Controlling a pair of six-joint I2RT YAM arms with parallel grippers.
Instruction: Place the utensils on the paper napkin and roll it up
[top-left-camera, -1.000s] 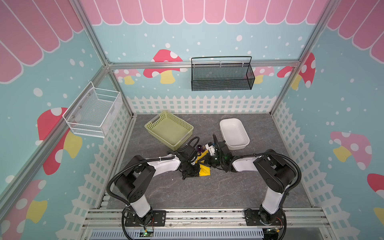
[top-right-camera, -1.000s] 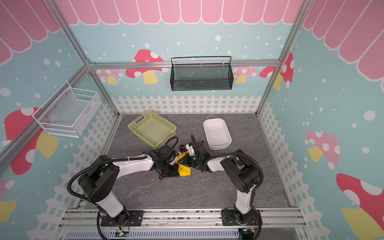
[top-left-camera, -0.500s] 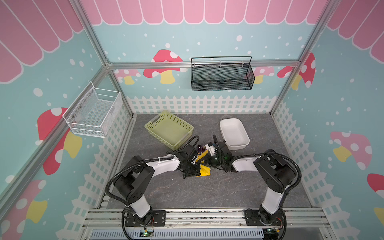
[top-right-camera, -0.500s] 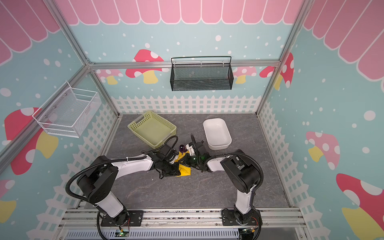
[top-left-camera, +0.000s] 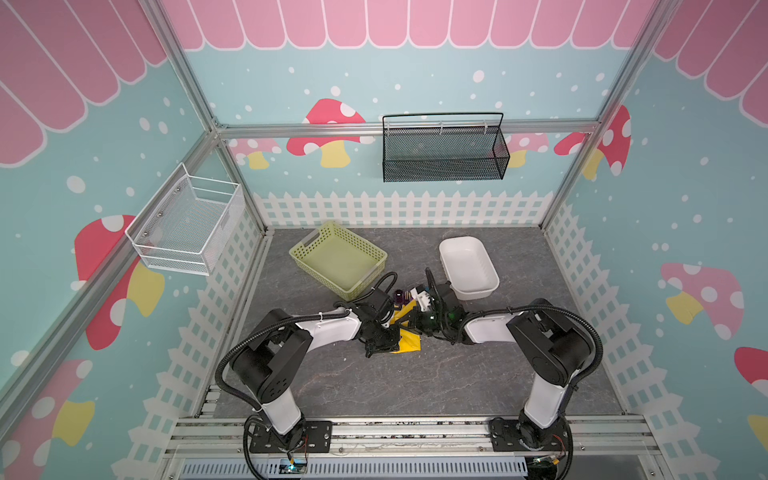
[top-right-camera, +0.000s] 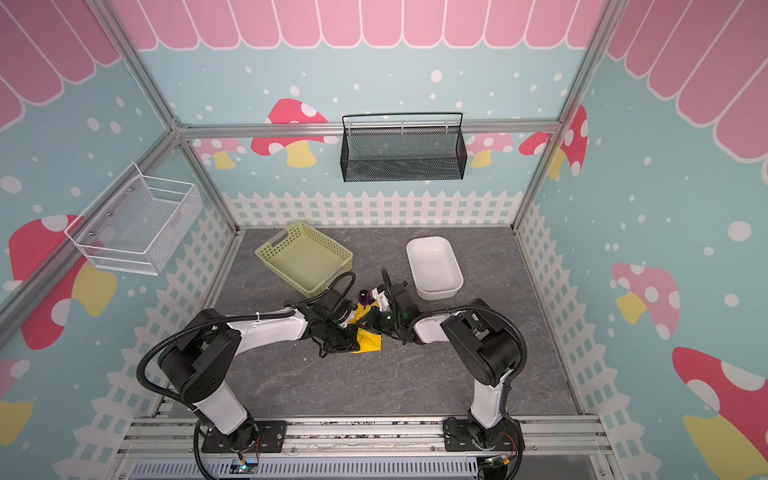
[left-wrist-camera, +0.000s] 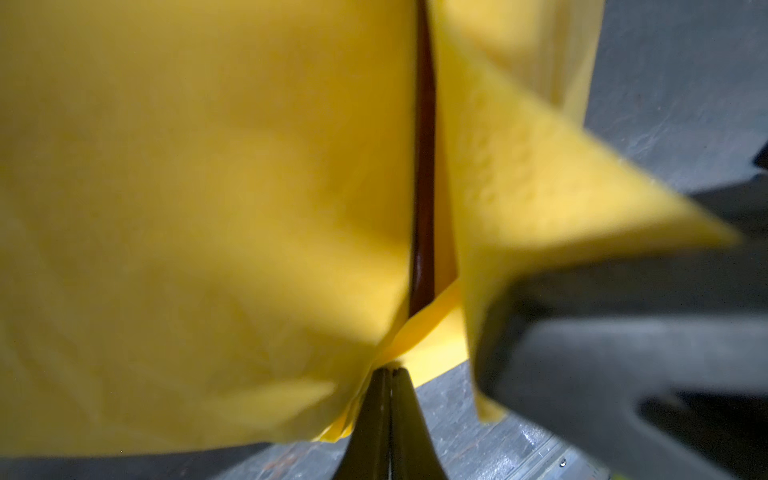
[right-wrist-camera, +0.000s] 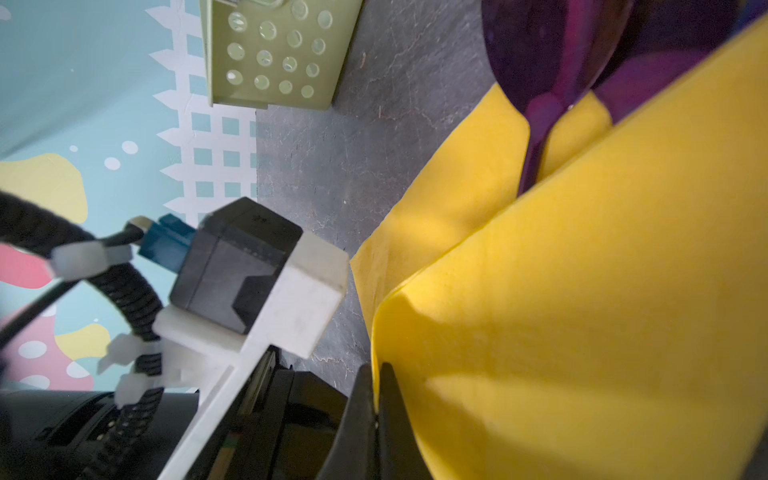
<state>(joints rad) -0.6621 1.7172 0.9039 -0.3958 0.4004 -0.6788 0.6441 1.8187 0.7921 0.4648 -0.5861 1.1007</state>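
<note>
Surface: grey stone-look worktop (top-left-camera: 415, 386), ringed by mushroom-print walls (top-left-camera: 685, 208). A bright yellow paper napkin (top-left-camera: 409, 343) sits mid-worktop, folded over a dark purple plastic spoon (right-wrist-camera: 536, 50). The left tool (left-wrist-camera: 388, 374) and right tool (right-wrist-camera: 376, 399) each pinch a napkin edge. Behind are a pale green perforated basket (top-left-camera: 338, 259) and a white plastic tub (top-left-camera: 467, 266).
</note>
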